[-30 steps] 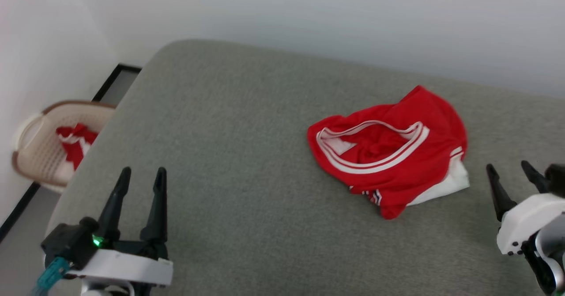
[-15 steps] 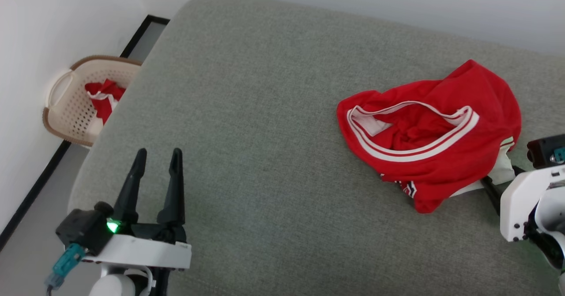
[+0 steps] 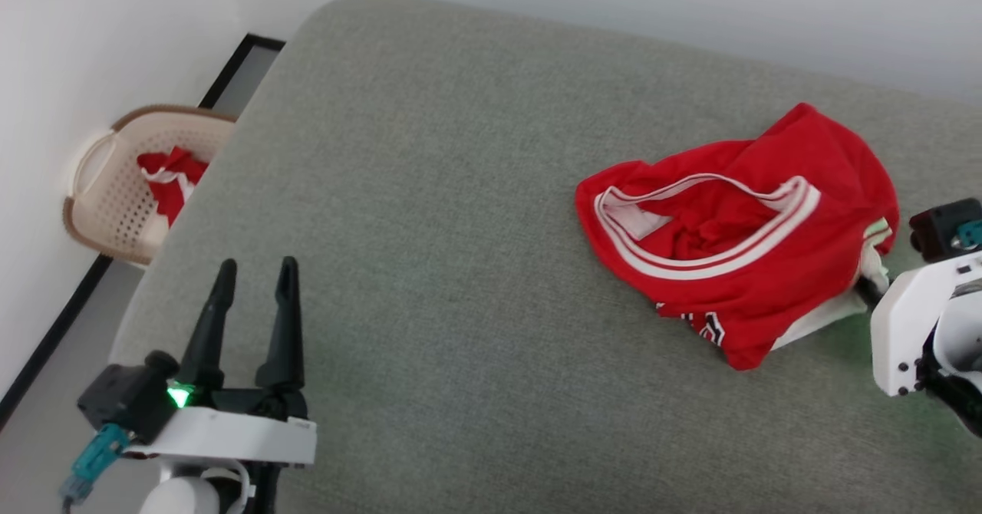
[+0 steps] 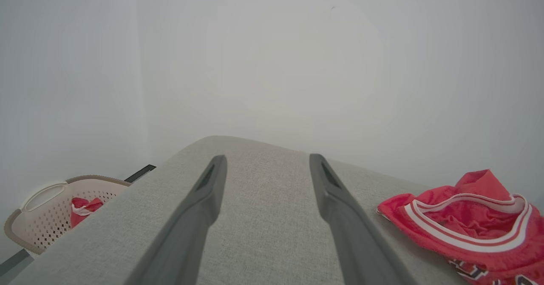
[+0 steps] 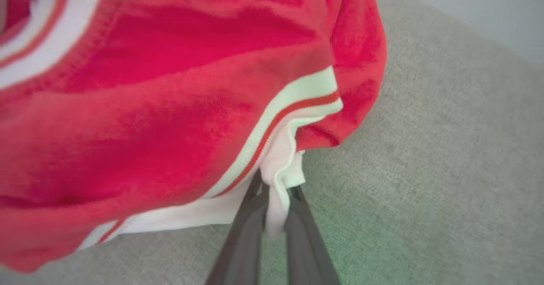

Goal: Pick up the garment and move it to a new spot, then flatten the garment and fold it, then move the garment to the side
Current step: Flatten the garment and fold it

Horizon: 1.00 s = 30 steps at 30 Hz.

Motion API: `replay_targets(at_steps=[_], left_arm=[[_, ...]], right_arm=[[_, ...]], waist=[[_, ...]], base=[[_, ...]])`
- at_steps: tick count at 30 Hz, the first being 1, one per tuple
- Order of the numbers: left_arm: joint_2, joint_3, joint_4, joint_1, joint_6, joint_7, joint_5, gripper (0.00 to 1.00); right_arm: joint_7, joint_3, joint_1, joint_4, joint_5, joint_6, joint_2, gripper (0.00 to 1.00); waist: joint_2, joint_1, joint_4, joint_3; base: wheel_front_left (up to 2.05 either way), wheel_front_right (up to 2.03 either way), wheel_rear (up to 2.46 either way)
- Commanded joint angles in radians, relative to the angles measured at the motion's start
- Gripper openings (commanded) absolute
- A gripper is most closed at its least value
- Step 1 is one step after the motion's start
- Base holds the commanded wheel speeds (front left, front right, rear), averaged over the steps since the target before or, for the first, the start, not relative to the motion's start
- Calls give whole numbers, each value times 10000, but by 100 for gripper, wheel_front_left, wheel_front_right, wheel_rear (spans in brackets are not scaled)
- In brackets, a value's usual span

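R gripper [image 5: 275, 198] fingers pinched on jersey [image 3: 736, 245] white sleeve edge, bulk lies robot-left of it; L gripper [image 3: 253, 272] spread, empty, well apart.

On my head view the shirt [image 3: 767, 268] covers only the right gripper's fingertips, and the frame edge crops its wrist. The lettering [image 3: 710, 328] is mostly folded under and I can't read it. The cushion [image 3: 460, 230] hides part of the basket [image 3: 107, 192]. My right wrist view is soft, with the shirt cropped at the top and left.

Two garments [image 3: 767, 268]; one basket [image 3: 107, 207]; two pincers [image 3: 255, 271] [image 5: 274, 191]
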Motion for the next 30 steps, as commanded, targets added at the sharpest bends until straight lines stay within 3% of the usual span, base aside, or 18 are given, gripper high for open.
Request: replay_targets(at_steps=[1, 9, 17, 24, 30], left_arm=[[88, 102, 35, 110, -18, -1, -61, 100], [313, 244, 31, 348, -18, -1, -129, 100], [500, 257, 81, 515, -17, -1, -200, 100], [610, 153, 124, 544, -17, -1, -295, 100], [646, -20, 175, 457, -17, -1, -302, 100]], right_arm=[[74, -111, -118, -201, 167, -13, -67, 0], [669, -911, 389, -1280, 369, -13, -441, 0], [1258, -2703, 1512, -1952, -57, -13, -561, 0], [1615, -4067, 2650, -1715, -498, -13, -166, 0], [1269, -4499, 3085, -945, -618, -12, 322, 0]], waist=[[0, -1, -274, -296], [0, -1, -902, -821], [0, -1, -1354, -1165], [0, -1, -1516, -1223], [0, -1, -1538, -1192]], base=[[0, 0, 0], [0, 0, 0], [0, 0, 0], [0, 0, 0], [0, 0, 0]])
